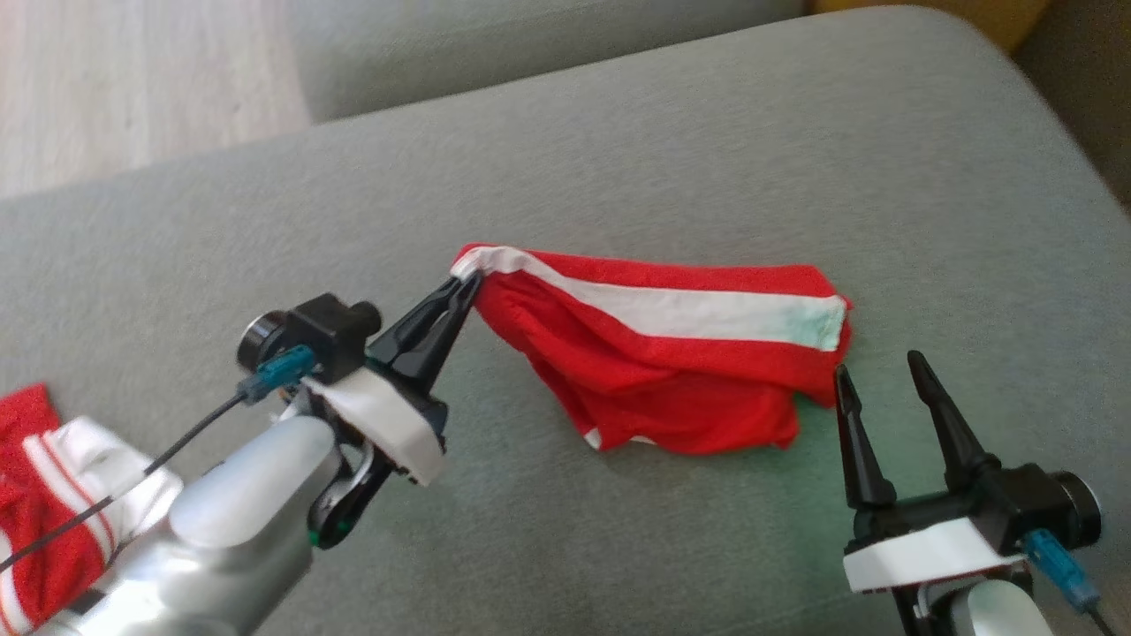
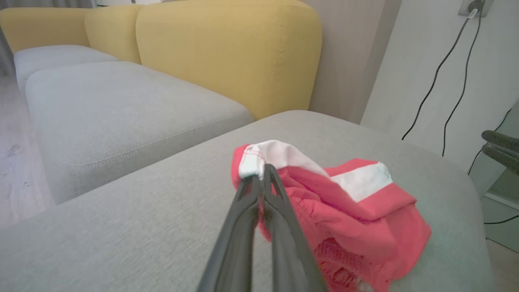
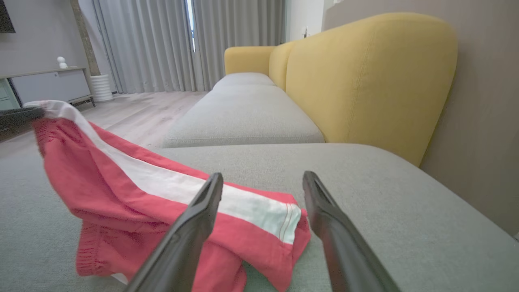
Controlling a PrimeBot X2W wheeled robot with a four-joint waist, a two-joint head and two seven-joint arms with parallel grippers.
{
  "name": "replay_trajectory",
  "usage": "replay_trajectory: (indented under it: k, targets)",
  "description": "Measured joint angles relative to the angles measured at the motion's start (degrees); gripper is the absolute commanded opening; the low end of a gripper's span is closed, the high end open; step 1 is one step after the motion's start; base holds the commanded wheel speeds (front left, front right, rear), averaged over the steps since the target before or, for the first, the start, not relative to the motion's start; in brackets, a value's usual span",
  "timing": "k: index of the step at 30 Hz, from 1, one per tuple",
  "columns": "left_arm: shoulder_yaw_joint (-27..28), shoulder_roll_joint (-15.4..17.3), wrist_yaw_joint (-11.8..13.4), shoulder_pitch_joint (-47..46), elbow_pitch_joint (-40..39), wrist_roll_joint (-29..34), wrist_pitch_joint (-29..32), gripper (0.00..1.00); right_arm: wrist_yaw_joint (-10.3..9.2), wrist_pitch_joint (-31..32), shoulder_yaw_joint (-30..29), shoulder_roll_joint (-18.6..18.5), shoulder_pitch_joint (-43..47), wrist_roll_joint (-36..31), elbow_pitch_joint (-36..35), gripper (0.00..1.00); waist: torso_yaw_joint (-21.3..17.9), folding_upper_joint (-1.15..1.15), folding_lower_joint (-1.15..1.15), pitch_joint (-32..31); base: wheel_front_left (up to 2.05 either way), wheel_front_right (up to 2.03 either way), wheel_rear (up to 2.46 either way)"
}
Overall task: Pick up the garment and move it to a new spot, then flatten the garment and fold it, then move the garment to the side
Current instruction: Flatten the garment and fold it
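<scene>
Head view: left gripper point(image 1: 465, 287) clamped on the garment point(image 1: 671, 353) at its white-banded left corner, that end held up off the grey cushion point(image 1: 707, 150). The cloth's long axis runs left to right, its far end lying just beside the right gripper point(image 1: 876, 367), which is spread and empty. Right arm is nearer that free corner; bare cushion ahead, edge falling away to the right.
</scene>
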Motion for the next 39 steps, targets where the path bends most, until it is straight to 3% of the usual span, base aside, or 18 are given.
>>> replay_trajectory:
  k: [5,9,12,17,24,31,39]
  targets:
    - [0.69,2.16,1.53,1.1,-0.59,-0.2,-0.75,0.0,0.0,0.0,-0.97,0.0,-1.58,1.48,2.37,1.0,3.33,0.0,0.0,2.76,0.0,0.0,0.0]
    - [0.98,2.97,2.08,1.12,-0.44,0.19,-1.21,0.0,0.0,0.0,-1.38,-0.01,-6.32,6.14,8.89,1.0,5.32,0.0,0.01,4.87,0.0,0.0,0.0]
    - [1.44,3.16,2.07,1.08,-0.03,1.15,-1.74,0.0,0.0,0.0,0.37,-0.2,-11.49,12.9,18.72,1.0,7.0,0.0,0.01,6.37,0.0,0.0,0.0]
    - [1.69,2.53,2.04,0.89,0.26,2.13,-1.77,0.0,0.0,0.45,5.65,-3.14,-17.51,23.23,24.98,1.0,8.59,0.0,0.01,7.94,0.0,0.0,0.0]
    - [1.75,1.56,1.86,-0.43,0.62,3.75,-2.25,0.0,0.0,1.49,11.48,-7.66,-21.49,34.4,25.59,1.0,9.91,0.0,0.0,9.5,0.0,0.0,0.0]
    - [1.72,1.27,1.45,-0.54,0.93,5.16,-2.26,0.0,0.0,7.38,15.84,-13.62,-21.41,47.09,19.36,1.0,10.35,0.0,0.0,9.85,0.0,0.0,0.0]
    - [1.6,0.34,0.91,-1.73,0.99,5.77,-2.26,0.0,0.0,11.55,18.62,-17.16,-22.67,55.22,19.3,1.0,11.6,0.0,0.0,10.09,0.0,0.0,0.0]
